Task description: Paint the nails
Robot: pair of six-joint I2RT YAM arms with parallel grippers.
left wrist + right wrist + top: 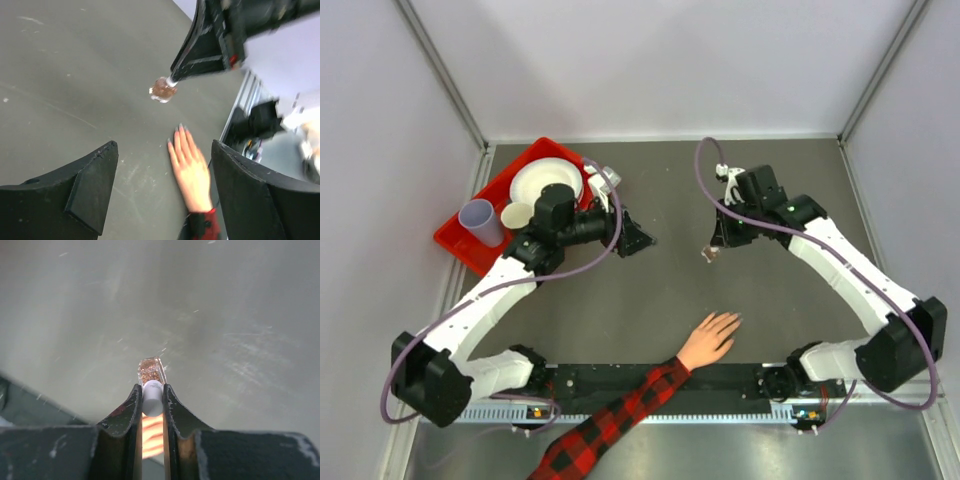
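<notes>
The nails [178,129] were tiny pale tips on the hand [710,340], which lay flat with its fingers spread at lower centre of the top view, on the table [670,200]. Just above it in that view hung a small glittery bottle [708,254], pinched by its white cap [152,399] in the right gripper [152,388], glass end pointing down. It looked clear of the table to me, but I couldn't say for sure.

The left gripper [164,147] sat left of centre, spread wide with nothing in it, looking across at the bottle and hand.

My read: the cap was on, so opening came first. I'd bring the left jaws in square on the glass body, low enough not to foul the right fingers, clamp firmly, then twist with the right. Keep the bottle upright and off to the side of the hand, so any drip misses skin.
</notes>
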